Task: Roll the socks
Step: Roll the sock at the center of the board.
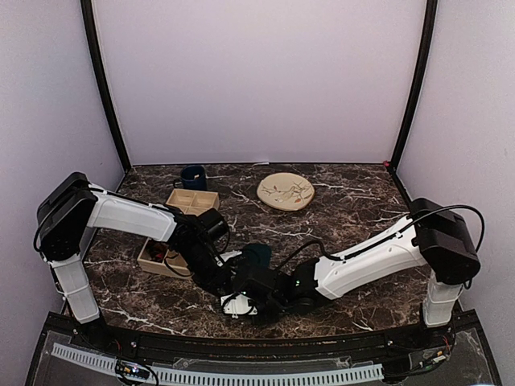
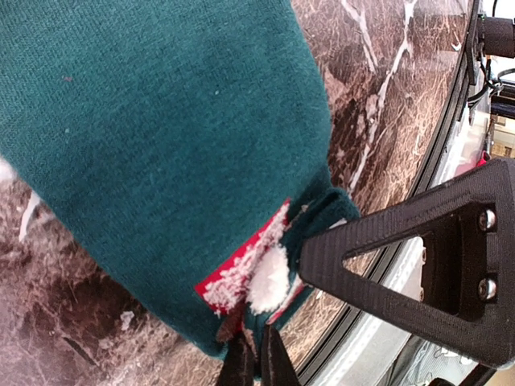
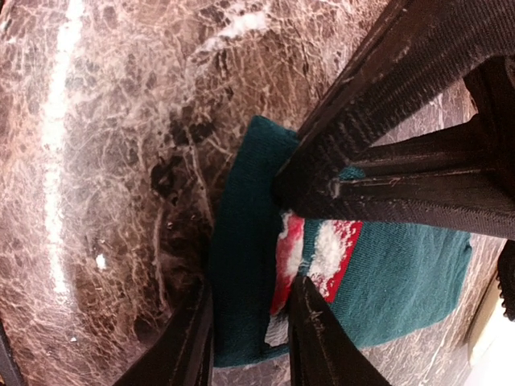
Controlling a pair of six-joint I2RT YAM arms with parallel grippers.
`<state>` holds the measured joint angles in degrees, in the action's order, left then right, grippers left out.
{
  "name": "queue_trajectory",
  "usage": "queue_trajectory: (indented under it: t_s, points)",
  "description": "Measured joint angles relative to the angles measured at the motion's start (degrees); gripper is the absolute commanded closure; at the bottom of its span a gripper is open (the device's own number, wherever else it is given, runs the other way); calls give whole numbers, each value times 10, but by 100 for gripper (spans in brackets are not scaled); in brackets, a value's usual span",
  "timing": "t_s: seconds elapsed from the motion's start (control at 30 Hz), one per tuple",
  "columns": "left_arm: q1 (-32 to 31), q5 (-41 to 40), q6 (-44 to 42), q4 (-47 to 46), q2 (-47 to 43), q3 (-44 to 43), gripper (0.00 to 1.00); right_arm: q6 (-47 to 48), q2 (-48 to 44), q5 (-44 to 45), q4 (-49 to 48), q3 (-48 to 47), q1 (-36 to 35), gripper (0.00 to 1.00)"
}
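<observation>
Teal socks (image 2: pixel 161 121) point labelled end toward near edge, pinched in left hand (image 2: pixel 257 355); right hand (image 3: pixel 249 310) straddles, part-open.

Free marble table (image 1: pixel 362 201) at right centre and upper right. Left side blocked by mug (image 1: pixel 193 176) and wooden tray (image 1: pixel 191 200); plate (image 1: pixel 286 191) upper centre. Lower centre crowded: left arm (image 1: pixel 129 215), right arm (image 1: pixel 370 257), teal sock (image 1: pixel 257 254).

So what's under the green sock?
Marble tabletop shows around the teal sock, so it lies on that. Anything tucked beneath the fabric is covered.
</observation>
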<state>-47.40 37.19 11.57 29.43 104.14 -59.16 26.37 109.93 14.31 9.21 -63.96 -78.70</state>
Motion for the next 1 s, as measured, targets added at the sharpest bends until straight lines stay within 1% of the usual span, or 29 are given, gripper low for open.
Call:
queue_trajectory:
  t_s: [0.47, 0.5, 0.67, 0.7, 0.8, 0.87, 0.93, 1.0]
  points:
    - [4, 5, -4, 3, 0, -3, 100, -35, -8, 0, 3, 10, 0, 71]
    - [4, 5, -4, 4, 1, -5, 100, -36, -9, 0, 5, 11, 0, 72]
    - [4, 8, -4, 5, 3, -9, 100, -47, -9, -9, 13, 10, 1, 86]
    - [4, 8, -4, 5, 4, -9, 98, -46, -9, -11, 14, 10, 1, 88]
    - [4, 8, -4, 5, 5, -9, 84, -49, -9, -18, 20, 9, 3, 94]
    - [4, 7, -4, 5, 5, -9, 76, -53, -7, -25, 24, 7, 5, 96]
    - [4, 2, 0, 6, 5, -9, 71, -58, -7, -32, 28, 4, 9, 97]
    - [5, -4, 4, 6, 5, -9, 68, -62, -7, -42, 32, 2, 12, 97]
